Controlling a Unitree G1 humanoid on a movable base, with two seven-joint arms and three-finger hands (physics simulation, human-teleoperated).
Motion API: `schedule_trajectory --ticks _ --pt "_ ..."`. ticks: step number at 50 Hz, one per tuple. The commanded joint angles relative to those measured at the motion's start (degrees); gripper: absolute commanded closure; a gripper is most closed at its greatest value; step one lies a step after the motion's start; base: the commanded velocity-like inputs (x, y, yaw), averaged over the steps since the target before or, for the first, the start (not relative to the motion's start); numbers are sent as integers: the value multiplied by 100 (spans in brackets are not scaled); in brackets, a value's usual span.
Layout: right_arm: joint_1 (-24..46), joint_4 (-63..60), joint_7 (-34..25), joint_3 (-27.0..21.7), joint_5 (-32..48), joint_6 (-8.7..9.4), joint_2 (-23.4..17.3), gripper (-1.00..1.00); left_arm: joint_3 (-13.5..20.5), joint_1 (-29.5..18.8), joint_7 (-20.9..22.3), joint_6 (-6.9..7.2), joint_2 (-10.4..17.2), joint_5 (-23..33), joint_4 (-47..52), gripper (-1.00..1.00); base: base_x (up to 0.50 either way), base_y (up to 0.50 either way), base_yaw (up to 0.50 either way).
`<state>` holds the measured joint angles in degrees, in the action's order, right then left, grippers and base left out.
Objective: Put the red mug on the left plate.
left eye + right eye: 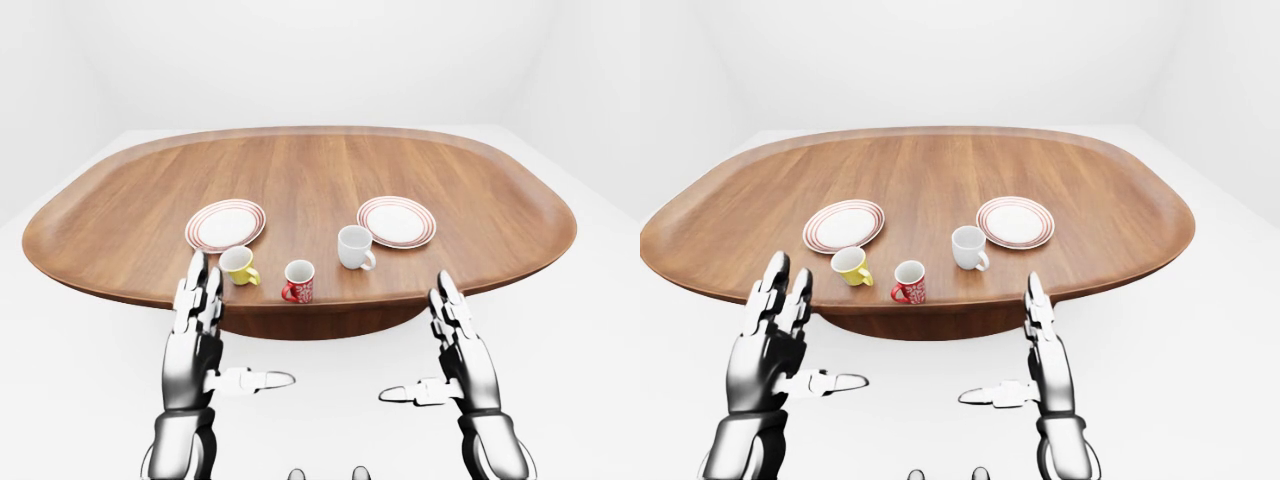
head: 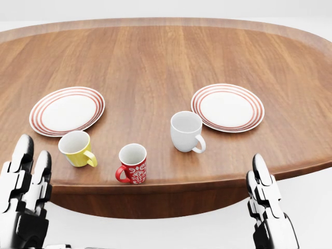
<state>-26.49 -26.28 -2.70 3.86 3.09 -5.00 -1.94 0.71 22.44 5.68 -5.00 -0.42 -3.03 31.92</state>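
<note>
The red mug point(image 2: 133, 164) stood upright near the table point(image 2: 166, 57) edge closest to the robot, between the yellow mug point(image 2: 77, 149) at its left and the white mug point(image 2: 187, 131) up and to its right; its handle pointed toward the head view's left. The left plate point(image 2: 67, 110) lay above and left of it, just beyond the yellow mug; the right plate point(image 2: 227, 107) lay well apart.

Both hands hovered short of the table edge, fingers spread, holding nothing; the left hand point(image 1: 195, 335) was below and left of the red mug, the right hand point(image 1: 458, 350) below and right. By judgement the left hand was slightly nearer and on the plate's side.

The red mug bore a white floral pattern; no legible writing or brand was found on any item.
</note>
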Motion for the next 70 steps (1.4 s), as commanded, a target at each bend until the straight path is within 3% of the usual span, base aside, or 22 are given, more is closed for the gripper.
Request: schedule_trajectory --ticks 1,20,70 --pt "-363 -339 -50 13 -3 0 0 -100 117 479 194 0 -117 -146 560 -100 0 0 0" --pt "-164 -269 -43 -28 190 0 58 -100 69 419 198 0 -103 -120 471 -100 0 2 0" --pt "-72 -231 41 -1 322 0 43 -100 21 329 151 0 -67 -101 378 -100 10 50 0"
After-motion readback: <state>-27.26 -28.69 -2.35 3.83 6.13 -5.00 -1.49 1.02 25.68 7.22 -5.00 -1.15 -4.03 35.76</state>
